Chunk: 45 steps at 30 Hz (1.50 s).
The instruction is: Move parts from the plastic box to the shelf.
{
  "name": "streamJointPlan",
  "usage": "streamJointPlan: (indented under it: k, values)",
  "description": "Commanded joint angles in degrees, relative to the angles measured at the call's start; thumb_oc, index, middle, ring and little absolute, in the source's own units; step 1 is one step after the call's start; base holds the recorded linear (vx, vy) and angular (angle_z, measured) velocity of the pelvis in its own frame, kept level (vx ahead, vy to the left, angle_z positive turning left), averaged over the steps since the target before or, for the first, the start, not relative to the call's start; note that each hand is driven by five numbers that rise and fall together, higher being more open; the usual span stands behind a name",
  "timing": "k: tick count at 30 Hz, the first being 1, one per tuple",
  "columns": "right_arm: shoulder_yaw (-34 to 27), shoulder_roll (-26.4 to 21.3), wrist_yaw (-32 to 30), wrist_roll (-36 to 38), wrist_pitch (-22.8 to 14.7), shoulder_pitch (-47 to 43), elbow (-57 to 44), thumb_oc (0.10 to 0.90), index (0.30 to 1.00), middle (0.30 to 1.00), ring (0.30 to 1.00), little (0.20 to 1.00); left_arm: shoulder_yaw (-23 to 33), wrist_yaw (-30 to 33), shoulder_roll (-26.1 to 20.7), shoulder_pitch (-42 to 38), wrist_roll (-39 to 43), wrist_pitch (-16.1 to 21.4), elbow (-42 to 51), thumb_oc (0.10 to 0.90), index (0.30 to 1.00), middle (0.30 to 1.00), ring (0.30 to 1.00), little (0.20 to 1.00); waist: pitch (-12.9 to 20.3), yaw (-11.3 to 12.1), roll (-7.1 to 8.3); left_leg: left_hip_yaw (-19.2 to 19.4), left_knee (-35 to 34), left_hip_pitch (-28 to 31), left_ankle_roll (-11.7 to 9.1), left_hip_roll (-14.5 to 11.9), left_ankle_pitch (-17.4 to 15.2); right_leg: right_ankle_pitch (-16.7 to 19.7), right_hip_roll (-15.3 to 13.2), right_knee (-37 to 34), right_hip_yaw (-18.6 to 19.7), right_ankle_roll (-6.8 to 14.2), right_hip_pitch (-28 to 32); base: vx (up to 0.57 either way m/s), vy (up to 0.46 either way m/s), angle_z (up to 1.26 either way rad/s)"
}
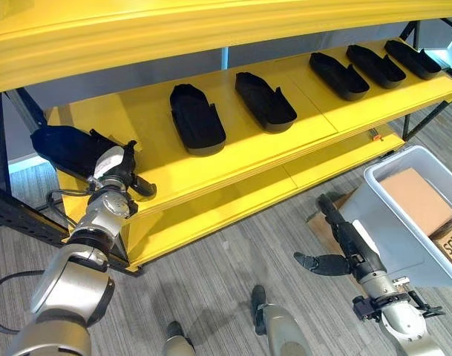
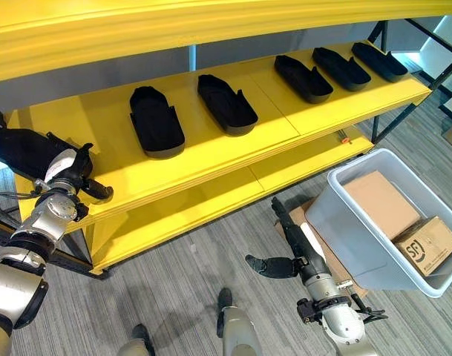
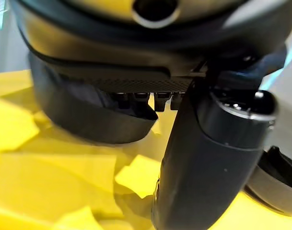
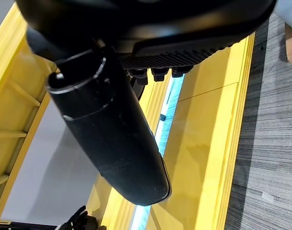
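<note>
Bright, even light from overhead.
Soft glare is seen on the shelf; the left wrist view is blurred up close.

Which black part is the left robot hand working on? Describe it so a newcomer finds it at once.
Start at the yellow shelf, whose middle board carries a row of black parts. The one meant lies at the row's far left end. Alone among them, it has the left robot hand against it.

Dark printed mark seen on side of cardboard box inside plastic box; wording not transcribed. No other text seen.
</note>
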<state>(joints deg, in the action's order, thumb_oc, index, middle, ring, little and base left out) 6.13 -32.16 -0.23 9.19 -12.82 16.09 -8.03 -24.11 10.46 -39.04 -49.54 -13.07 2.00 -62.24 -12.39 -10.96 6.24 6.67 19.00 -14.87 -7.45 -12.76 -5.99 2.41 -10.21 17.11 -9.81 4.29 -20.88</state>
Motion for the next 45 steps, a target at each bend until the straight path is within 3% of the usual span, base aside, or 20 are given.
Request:
streamJointPlan:
  k: [1,14,22,29,45]
  values:
    - [-4.9,-1.3,-0.6,1.0,-5.4,-2.8,-3.4,0.9,1.0,1.0,1.0,1.0,1.4,0.3,-3.3,-3.1,-5.0,0.9,0.1,0.9,1.0,1.0,1.0,1.0,0.5,-0.6,-0.04,-0.1,2.0,2.6,0.9,0.1,-3.2,-1.1,-0.6,0.5,4.9,4.2,3.0,0.0,0.0,0.0]
    - [-5.7,-0.9,0.3,1.4,-5.6,-2.6,-3.1,0.9,1.0,1.0,1.0,1.0,0.7,-3.0,-8.2,0.4,-5.9,3.1,3.8,0.9,1.0,1.0,1.0,1.0,0.4,0.2,-0.59,-0.4,1.9,2.6,1.1,0.4,-3.1,-1.1,-0.9,0.4,4.5,4.2,3.3,0.0,0.0,0.0]
    - [-7.1,0.1,0.7,1.1,-4.6,-2.2,-2.6,0.9,1.0,1.0,1.0,1.0,3.2,-7.9,-6.8,7.3,-6.5,2.1,8.3,0.9,1.0,1.0,1.0,1.0,0.1,0.7,-0.76,-0.7,2.0,2.4,1.4,0.6,-3.3,-1.2,-1.0,0.7,4.5,4.1,3.2,0.0,0.0,0.0]
    - [-7.6,0.1,0.8,0.9,-4.4,-2.3,-2.6,0.9,1.0,1.0,1.0,1.0,0.3,-10.3,-6.2,10.3,-10.7,3.3,12.9,0.9,1.0,1.0,1.0,1.0,-0.3,0.7,-0.83,-0.7,2.4,2.1,1.5,0.7,-3.4,-1.2,-1.0,0.9,4.6,4.0,2.9,0.0,0.001,0.01]
    - [-8.5,-0.4,1.5,0.2,-4.6,-1.7,-2.3,0.9,1.0,1.0,1.0,1.0,-2.2,-13.4,-10.7,15.9,-16.4,6.5,23.0,0.9,1.0,1.0,1.0,1.0,-0.6,1.2,-1.33,-0.7,2.2,2.3,1.7,0.9,-3.7,-1.5,-1.2,1.2,4.4,4.0,3.0,0.0,0.0,0.0]
